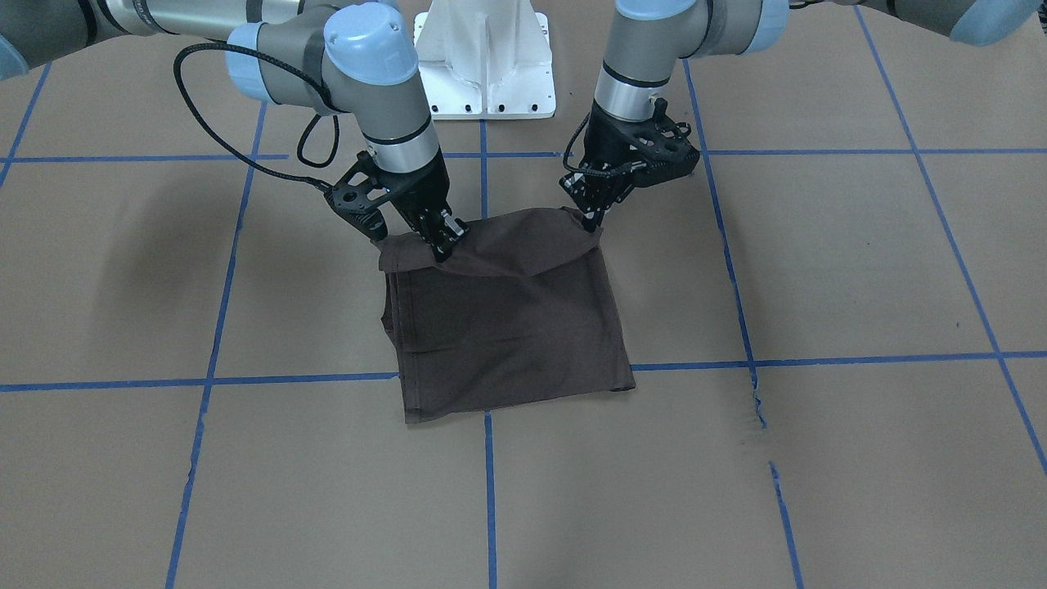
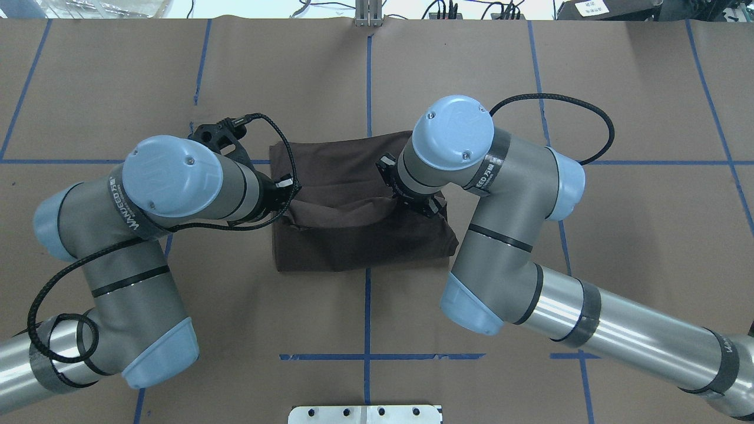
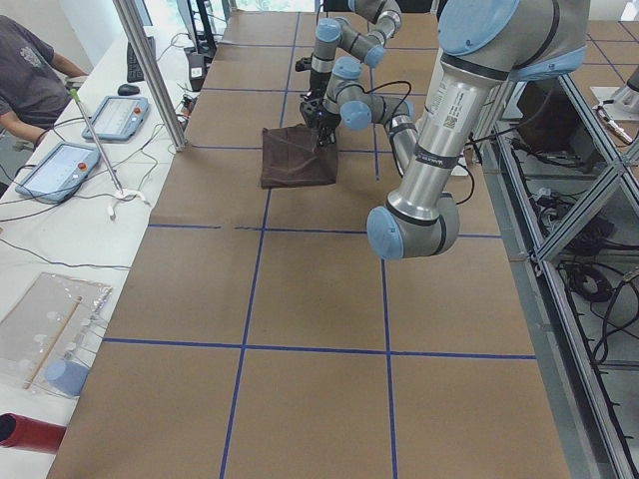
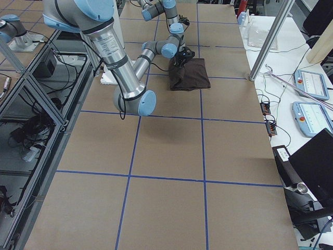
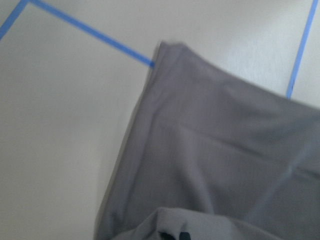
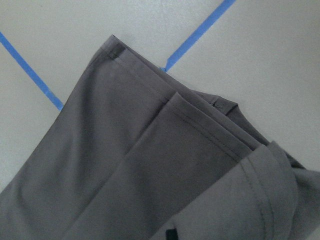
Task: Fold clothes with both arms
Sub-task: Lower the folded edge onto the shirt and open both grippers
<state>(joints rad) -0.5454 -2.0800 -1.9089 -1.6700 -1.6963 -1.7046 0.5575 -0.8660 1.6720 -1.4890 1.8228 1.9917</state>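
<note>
Where legible, band on left arm: perhaps "WANSEED".

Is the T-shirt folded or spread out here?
Folded: the T-shirt is a compact rectangle with stacked hems, and left gripper and right gripper hold its robot-side edge raised.

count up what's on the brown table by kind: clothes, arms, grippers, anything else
T-shirt: 1
robot arms: 2 (left arm, right arm)
grippers: 2 (left gripper, right gripper), each pinching the shirt's raised edge
white base pedestal: 1
total: 6
</note>
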